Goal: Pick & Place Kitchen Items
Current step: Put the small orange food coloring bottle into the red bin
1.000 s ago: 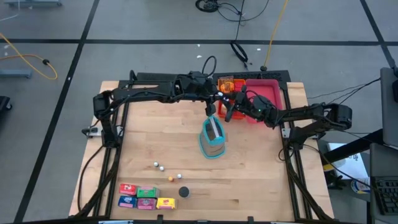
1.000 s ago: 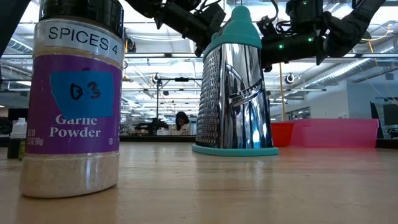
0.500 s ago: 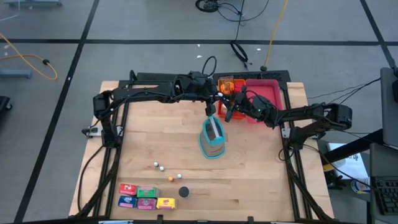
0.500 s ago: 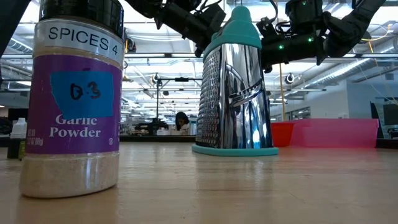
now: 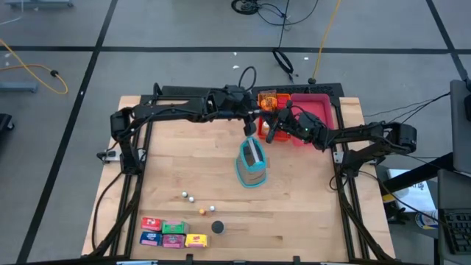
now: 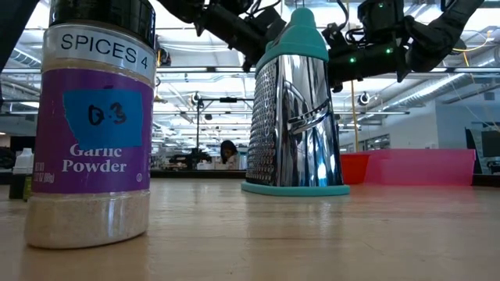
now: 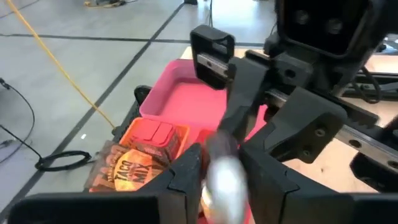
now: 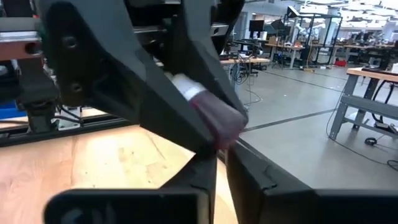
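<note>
A shiny metal grater (image 5: 252, 163) with a teal top and teal base stands upright in the middle of the wooden desk (image 5: 184, 162). At the far edge of the desk sit an orange tray (image 5: 268, 99) and a pink tray (image 5: 313, 107), side by side. A yellow cable (image 5: 33, 65) and black cables (image 5: 265, 10) lie on the gray floor (image 5: 184, 29). Far back in the room, a person (image 6: 229, 153) sits.

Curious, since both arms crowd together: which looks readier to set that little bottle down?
Right, probably: the right gripper holds the small bottle beside the orange tray; the left gripper is letting go of it.
</note>
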Tool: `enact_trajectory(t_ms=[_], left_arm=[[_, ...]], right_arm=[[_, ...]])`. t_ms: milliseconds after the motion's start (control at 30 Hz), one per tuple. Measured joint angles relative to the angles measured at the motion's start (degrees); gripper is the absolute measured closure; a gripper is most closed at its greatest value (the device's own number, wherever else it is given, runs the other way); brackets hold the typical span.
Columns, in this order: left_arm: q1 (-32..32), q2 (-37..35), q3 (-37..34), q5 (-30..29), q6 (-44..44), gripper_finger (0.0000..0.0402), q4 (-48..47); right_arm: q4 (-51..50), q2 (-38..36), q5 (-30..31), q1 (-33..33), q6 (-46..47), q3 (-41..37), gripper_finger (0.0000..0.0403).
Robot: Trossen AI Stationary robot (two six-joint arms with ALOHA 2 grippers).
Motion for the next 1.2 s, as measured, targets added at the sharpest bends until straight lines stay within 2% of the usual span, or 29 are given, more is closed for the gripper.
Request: enact_trajectory(t_ms=[100,300,567,833,1000,1100,1200], left_arm=[[0.00,-0.12,0.00,-0.60,0.19,0.0269,-0.25],[-0.02,-0.17,-0.02,-0.50,0.75,0.0245,-0.47],[-0.02,-1.94,-0.09,-1.57,4.16,0.0249,-4.39],[0.49,-12.34,-0.09,-12.58,9.15,0.0249,-26.88],[0.49,-17.46,0.00,-12.41,6.26,0.0249,-42.49],[0.37,-18.75,0.00,-10.36,2.51,0.0249,-51.11],[-0.31,-18.75,-0.53,-8.54,1.51,0.0250,-56.00]], right_arm=[[-0.27,-0.01,-0.21,-0.47,-0.05,0.00,0.0402],[-0.47,-0.04,-0.19,-0.81,-0.19,0.00,0.0402],[-2.57,-0.45,-0.18,-1.12,-0.71,-0.04,0.0403],[-9.88,-4.86,-0.17,-1.51,-1.26,-0.11,0.0400],[-14.98,-8.56,-0.16,-1.49,-1.24,-0.11,0.0399],[-18.71,-9.98,-0.22,-1.49,0.07,-0.11,0.0399],[-21.92,-10.69,-0.32,-1.36,0.39,-0.13,0.0399]])
